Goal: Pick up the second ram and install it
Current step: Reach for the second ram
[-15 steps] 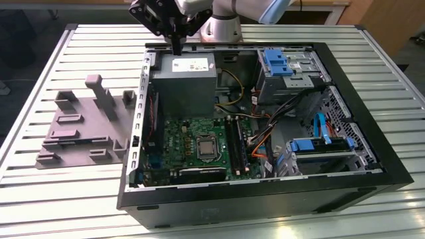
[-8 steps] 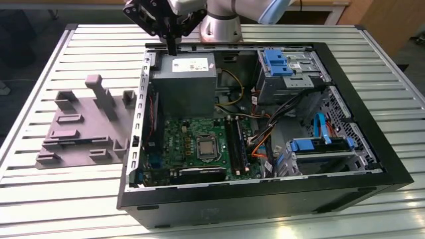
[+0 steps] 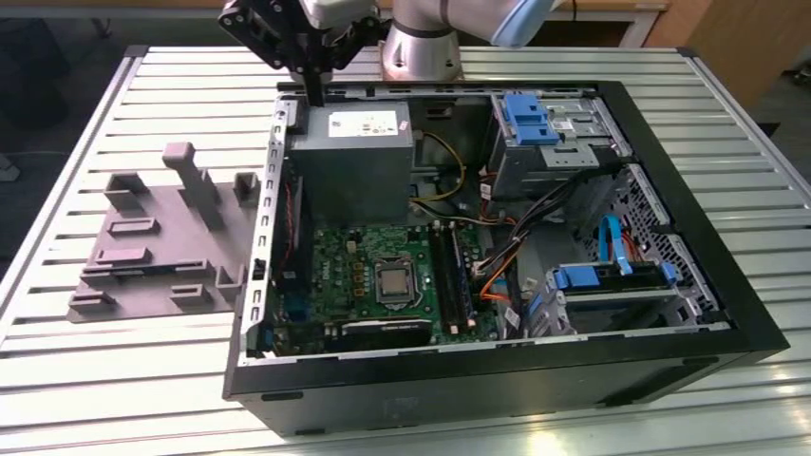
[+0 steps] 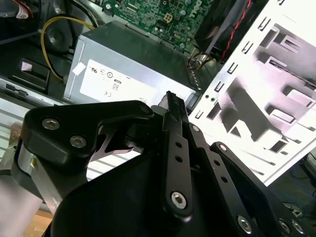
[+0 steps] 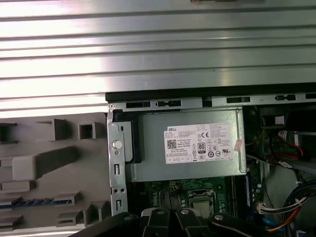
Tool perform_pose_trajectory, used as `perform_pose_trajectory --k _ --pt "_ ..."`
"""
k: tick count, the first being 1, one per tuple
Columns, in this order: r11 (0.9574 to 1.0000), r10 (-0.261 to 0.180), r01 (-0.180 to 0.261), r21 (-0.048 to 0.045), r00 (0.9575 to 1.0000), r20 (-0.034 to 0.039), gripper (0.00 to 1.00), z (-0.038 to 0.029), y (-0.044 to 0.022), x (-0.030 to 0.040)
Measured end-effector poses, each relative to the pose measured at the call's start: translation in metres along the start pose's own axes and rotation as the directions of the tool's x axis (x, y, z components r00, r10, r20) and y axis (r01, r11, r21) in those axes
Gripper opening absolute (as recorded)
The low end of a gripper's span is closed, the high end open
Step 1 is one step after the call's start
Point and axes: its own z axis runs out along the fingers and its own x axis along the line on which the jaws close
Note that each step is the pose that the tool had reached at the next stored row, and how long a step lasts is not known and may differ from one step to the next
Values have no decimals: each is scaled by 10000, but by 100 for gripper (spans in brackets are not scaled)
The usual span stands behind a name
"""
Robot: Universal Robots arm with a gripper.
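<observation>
In the exterior view my gripper (image 3: 313,93) hangs over the far left corner of the open computer case (image 3: 709,285), just above the grey power-supply box (image 3: 359,157). Its black fingers (image 4: 171,106) stand pressed together, shut, and I see nothing between them. In the first wrist view a thin dark strip with bluish flecks (image 5: 27,201) lies edge-up in a slot of the grey tray (image 5: 44,163). It looks like the second ram. The memory slots (image 3: 451,275) run along the green motherboard (image 3: 367,275), beside the processor socket.
The grey slotted tray (image 3: 165,237) lies on the ribbed metal table (image 3: 114,380) at the case's left in the exterior view. Blue drive bays (image 3: 538,119) and orange, yellow and black cables (image 3: 500,266) crowd the case's right half. The arm's base (image 3: 424,43) stands behind the case.
</observation>
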Motion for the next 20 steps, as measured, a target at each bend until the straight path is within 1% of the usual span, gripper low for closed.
perform_pose_trajectory --k 20 --pt "10000 -1 1 0 10000 0 11 -5 -26 342"
